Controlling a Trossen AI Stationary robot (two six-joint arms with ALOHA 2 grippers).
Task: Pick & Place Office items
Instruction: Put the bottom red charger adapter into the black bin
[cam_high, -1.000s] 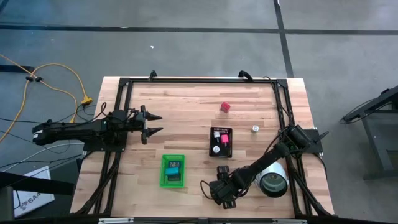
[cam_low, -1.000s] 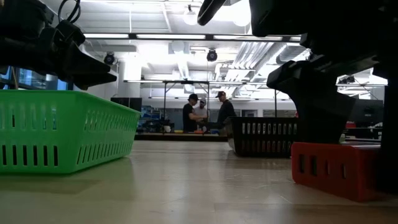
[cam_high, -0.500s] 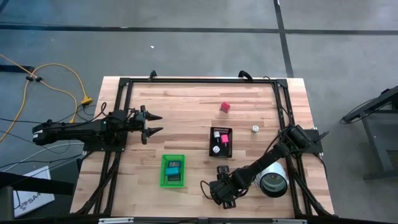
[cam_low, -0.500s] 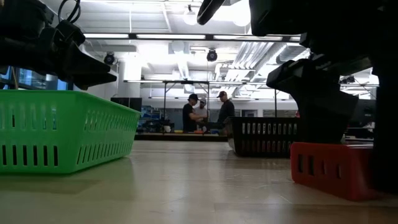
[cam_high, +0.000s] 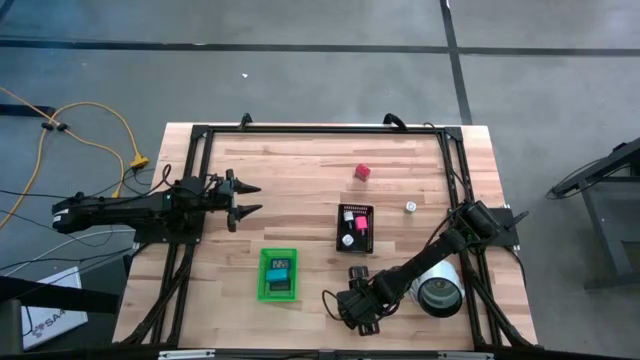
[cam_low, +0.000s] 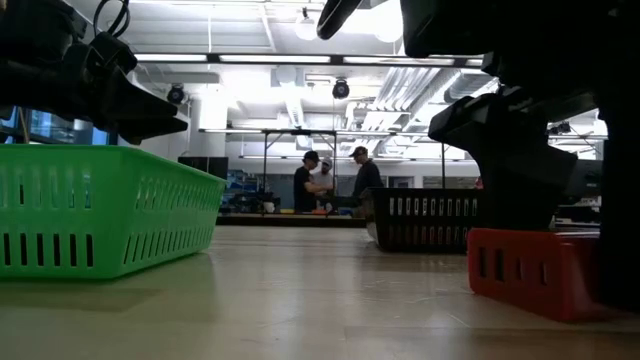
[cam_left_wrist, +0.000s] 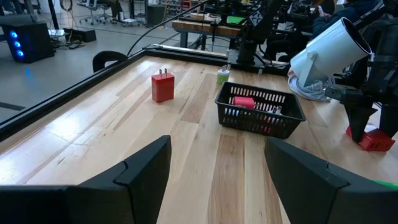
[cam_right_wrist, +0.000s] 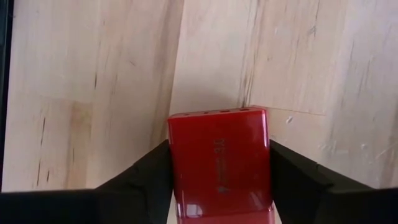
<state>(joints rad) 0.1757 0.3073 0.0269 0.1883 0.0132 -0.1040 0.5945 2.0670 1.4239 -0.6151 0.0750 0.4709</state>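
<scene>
Right gripper (cam_right_wrist: 217, 186) pinching the red block (cam_right_wrist: 219, 163) on both sides. Squeeze firmly, lift straight up, carry to the black basket (cam_high: 357, 227). Left gripper (cam_high: 245, 199) spread, waiting.

Two dark, jointed robot arms

Both arms were matte black, built of slim segments with bulkier joints. The left gripper (cam_high: 243, 198) ended in two pointed, wedge-shaped fingers (cam_left_wrist: 134, 177); the right gripper (cam_right_wrist: 217, 186) had broad, flat-faced black fingers (cam_right_wrist: 298, 180).
</scene>
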